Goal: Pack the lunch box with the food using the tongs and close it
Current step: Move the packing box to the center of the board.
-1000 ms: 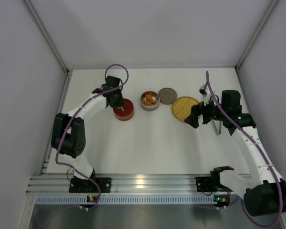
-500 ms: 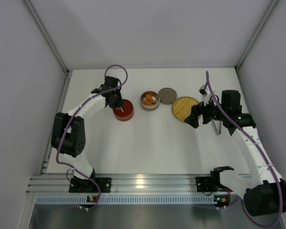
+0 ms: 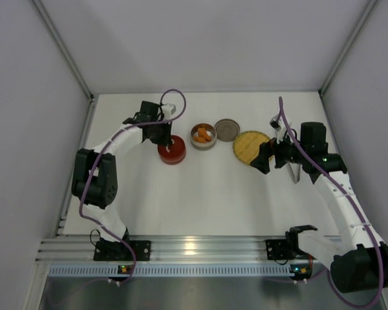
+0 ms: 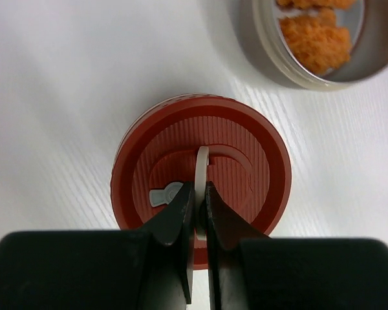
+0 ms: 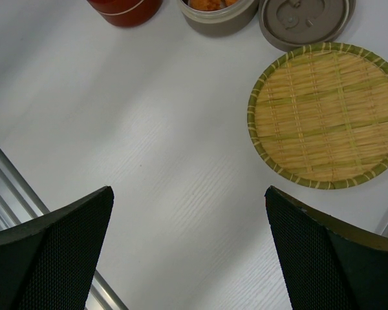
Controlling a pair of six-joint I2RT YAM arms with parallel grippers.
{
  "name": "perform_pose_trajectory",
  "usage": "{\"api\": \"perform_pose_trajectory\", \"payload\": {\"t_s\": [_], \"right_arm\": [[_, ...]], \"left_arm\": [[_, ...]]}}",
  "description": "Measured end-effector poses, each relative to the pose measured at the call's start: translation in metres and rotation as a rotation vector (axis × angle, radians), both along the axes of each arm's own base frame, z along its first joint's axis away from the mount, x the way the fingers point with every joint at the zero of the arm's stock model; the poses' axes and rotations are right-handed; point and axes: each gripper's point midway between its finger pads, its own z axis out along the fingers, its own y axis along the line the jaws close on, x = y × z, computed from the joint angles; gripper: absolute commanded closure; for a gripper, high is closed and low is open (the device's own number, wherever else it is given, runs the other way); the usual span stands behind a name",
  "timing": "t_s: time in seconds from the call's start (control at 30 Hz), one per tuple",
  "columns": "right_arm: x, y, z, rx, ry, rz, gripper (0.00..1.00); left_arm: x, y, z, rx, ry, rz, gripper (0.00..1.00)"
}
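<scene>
Left tool (image 4: 199,194) is clamped on the white tab (image 4: 201,165) standing upright on the red lid (image 4: 252,161), seen from straight above. Food (image 4: 313,40): orange chunks in the open grey pot (image 4: 262,39), ahead and right of that tool, apart from the red lid. Right tool (image 5: 189,194) has its fingers wide apart, holding nothing, over the bench (image 5: 149,129). Woven plate (image 5: 326,116) sits ahead-left of it, grey lid (image 5: 304,19) just beyond. Tongs (image 3: 295,169) lie just behind the right tool.
</scene>
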Motion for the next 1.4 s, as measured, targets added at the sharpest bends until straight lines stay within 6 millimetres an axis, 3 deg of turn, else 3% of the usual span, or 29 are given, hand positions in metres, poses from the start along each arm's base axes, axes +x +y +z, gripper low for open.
{"api": "perform_pose_trajectory", "payload": {"t_s": [0.3,0.6,0.87,1.0,1.13,1.27,1.4], "right_arm": [[0.000,-0.001,-0.001,-0.010,-0.005,0.008,0.01],[-0.001,-0.001,-0.004,-0.011,0.010,0.008,0.01],[-0.002,-0.002,-0.004,-0.013,0.013,0.004,0.01],[-0.002,-0.002,-0.004,-0.015,0.013,0.001,0.01],[-0.003,-0.003,-0.002,-0.014,0.007,0.000,0.01],[-0.003,-0.003,-0.001,-0.014,0.002,0.001,0.01],[-0.003,-0.003,-0.001,-0.014,0.002,0.001,0.01]], "left_arm": [[-0.028,-0.009,-0.006,0.139,-0.071,-0.684,1.00],[-0.112,-0.007,-0.011,0.248,-0.079,-1.079,1.00],[-0.208,-0.021,-0.014,0.220,-0.004,-1.289,1.00],[-0.242,-0.027,-0.015,0.192,0.047,-1.350,1.00],[-0.251,-0.029,-0.015,0.167,0.082,-1.339,0.94],[-0.252,-0.029,-0.014,0.163,0.087,-1.313,0.75],[-0.256,-0.027,-0.011,0.163,0.101,-1.288,0.66]]}}
